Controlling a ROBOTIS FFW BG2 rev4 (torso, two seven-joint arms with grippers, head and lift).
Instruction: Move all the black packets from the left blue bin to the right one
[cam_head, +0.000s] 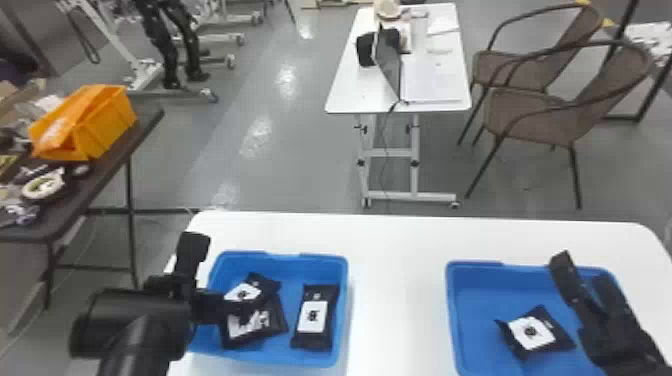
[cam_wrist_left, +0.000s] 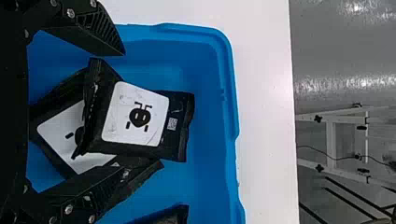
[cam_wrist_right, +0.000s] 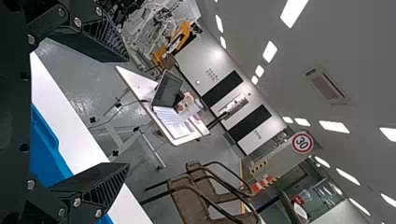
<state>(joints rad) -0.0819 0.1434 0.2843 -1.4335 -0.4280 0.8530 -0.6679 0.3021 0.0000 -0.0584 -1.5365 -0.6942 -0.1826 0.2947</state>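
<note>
Room bright, ceiling lights (cam_wrist_right: 294, 11) glowing white in right wrist view. Head view: glare patches on floor (cam_head: 286, 80) toward eleven o'clock; desk (cam_head: 400, 280) bright at six; faint shadow at left blue bin's (cam_head: 346, 285) three-o'clock side.

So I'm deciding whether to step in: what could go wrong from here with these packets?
The left gripper is open around the upper packet, which overlaps the lower packet; closing might catch both or drag the lower one along. One finger also overlaps the lower pile in view, so it could snag a wrapper. And the right gripper, open over the right bin, might get in the way of a drop there.
</note>
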